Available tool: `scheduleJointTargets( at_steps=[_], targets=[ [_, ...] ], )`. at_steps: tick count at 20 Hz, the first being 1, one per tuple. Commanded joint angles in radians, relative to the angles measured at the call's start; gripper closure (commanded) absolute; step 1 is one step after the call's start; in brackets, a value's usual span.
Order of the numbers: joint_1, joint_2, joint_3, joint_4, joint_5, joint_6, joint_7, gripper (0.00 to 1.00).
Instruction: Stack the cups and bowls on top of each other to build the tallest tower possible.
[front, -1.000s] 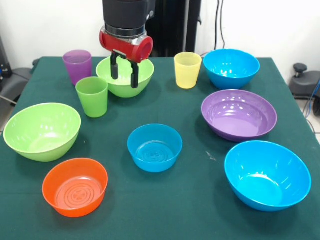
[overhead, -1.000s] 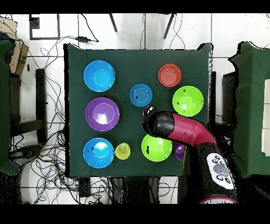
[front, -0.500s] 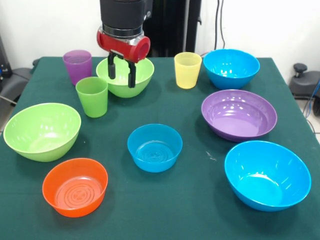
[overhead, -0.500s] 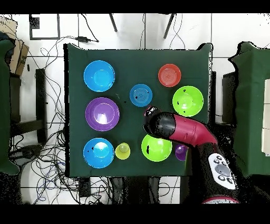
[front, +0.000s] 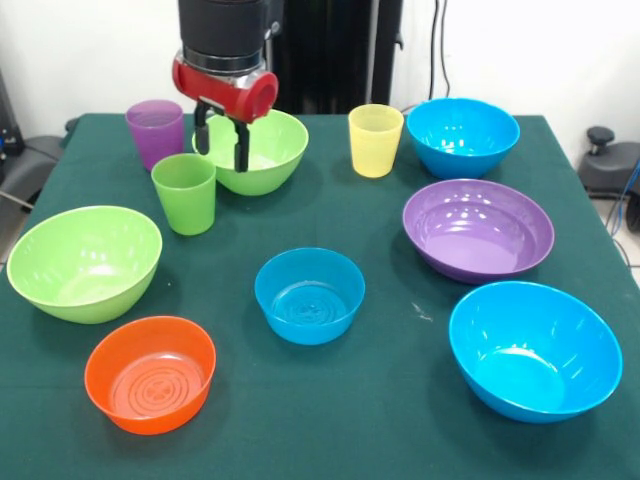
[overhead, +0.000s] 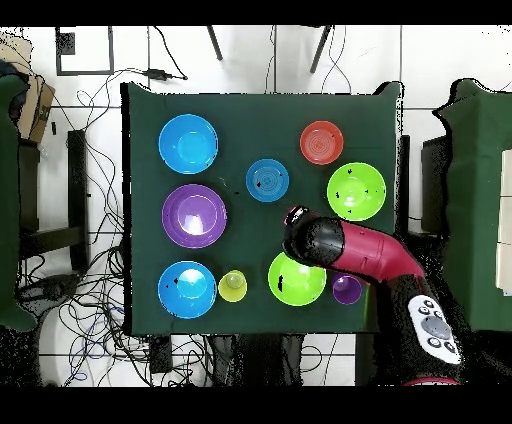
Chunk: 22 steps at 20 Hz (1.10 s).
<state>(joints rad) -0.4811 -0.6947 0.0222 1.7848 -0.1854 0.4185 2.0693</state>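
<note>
Tool hangs with its two fingers apart and holds nothing. It is close to the green cup and a lime green bowl. The purple cup and yellow cup stand apart on the green surface. All bowls sit alone, none stacked.

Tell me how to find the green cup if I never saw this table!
Look at the green table and find the robot's tool, open above a lime green bowl. The green cup stands just in front of that bowl. It is tall and narrow, the only green cup; the others are purple and yellow.
</note>
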Motion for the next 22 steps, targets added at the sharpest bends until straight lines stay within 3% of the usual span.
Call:
scheduleJointTargets(
  at_steps=[1,15,22],
  targets=[
    [-0.025,0.043,0.101,-0.011,-0.091,0.028,-0.103,0.0],
    [-0.005,0.133,0.099,-0.031,-0.119,-0.088,-0.02,0.0],
    [-0.003,0.175,0.095,-0.069,-0.134,-0.11,-0.025,0.0]
  ],
)
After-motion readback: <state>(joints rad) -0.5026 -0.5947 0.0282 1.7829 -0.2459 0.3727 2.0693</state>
